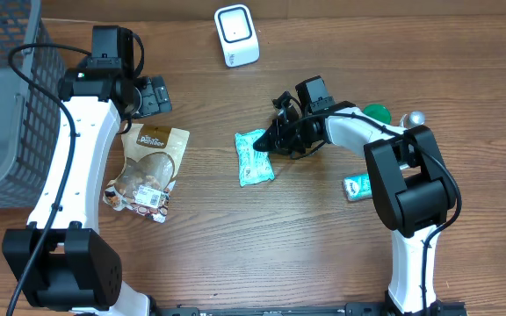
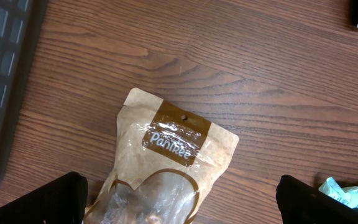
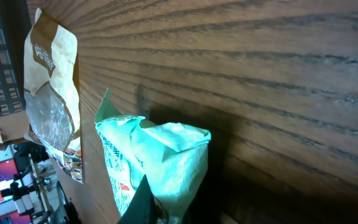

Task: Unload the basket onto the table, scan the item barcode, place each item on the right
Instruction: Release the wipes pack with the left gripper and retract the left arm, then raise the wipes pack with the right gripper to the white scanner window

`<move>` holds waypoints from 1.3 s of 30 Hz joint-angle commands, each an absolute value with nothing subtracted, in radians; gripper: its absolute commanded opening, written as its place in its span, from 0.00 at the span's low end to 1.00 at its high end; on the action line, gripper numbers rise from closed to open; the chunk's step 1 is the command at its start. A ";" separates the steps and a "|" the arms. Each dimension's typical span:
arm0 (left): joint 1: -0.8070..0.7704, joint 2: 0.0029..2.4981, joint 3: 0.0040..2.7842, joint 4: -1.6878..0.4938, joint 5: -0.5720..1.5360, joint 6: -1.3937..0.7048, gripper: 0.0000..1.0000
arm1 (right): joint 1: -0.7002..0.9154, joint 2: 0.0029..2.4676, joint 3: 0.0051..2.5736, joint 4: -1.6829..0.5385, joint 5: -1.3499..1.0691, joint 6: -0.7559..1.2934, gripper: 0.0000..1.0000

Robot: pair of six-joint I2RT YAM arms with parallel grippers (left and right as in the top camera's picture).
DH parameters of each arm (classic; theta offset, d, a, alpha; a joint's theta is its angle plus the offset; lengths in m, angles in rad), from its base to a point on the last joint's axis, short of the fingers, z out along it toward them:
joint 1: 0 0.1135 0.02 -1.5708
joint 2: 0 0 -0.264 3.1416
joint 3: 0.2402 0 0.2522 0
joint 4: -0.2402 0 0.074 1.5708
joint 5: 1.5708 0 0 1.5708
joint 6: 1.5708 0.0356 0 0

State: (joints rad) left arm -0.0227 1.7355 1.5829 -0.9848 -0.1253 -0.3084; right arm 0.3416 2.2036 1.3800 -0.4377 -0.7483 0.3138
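The right fingers are closed on one edge of the green packet. The packet is near the middle of the tabletop, well apart from the scanner at the far edge. The gripped end looks a little raised, but I cannot tell if the rest lies on the wood.

The hold is only on a thin, crumpled edge, so I think the packet can slip out when it is carried. It is also soft, so it may fold or hang down, and then the barcode will not face the scanner flatly. I cannot see which side has the barcode. If it is turned away, the scan will fail.

The left fingers are wide open and hold nothing, above the brown pouch. If this arm goes lower, it may push the pouch.
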 commanded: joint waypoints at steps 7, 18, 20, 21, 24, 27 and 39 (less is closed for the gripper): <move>-0.027 1.736 1.589 -0.987 -0.145 -0.318 1.00 | 0.336 2.235 1.348 -0.447 -0.629 0.307 0.04; -0.027 1.736 1.589 -0.987 -0.145 -0.318 1.00 | 0.336 2.235 1.348 -0.447 -0.629 0.307 0.04; -0.027 1.736 1.589 -0.987 -0.145 -0.318 1.00 | 0.335 2.235 1.348 -0.455 -0.630 0.307 0.04; -0.027 1.736 1.589 -0.987 -0.145 -0.318 0.99 | 0.335 2.235 1.348 -0.455 -0.630 0.307 0.04; -0.027 1.736 1.589 -0.987 -0.145 -0.318 1.00 | 0.335 2.235 1.349 -0.464 -0.633 0.307 0.04; -0.027 1.736 1.589 -0.987 -0.145 -0.318 1.00 | 0.334 2.230 1.362 -0.501 -0.661 0.276 0.04; -0.027 1.736 1.589 -0.987 -0.145 -0.318 1.00 | 0.364 2.094 1.798 -1.090 -0.453 -0.003 0.04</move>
State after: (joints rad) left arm -0.0227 1.7355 1.5829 -0.9859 -0.1322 -0.3084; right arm 0.3431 2.1944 1.6428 -1.0298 -0.5831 0.1066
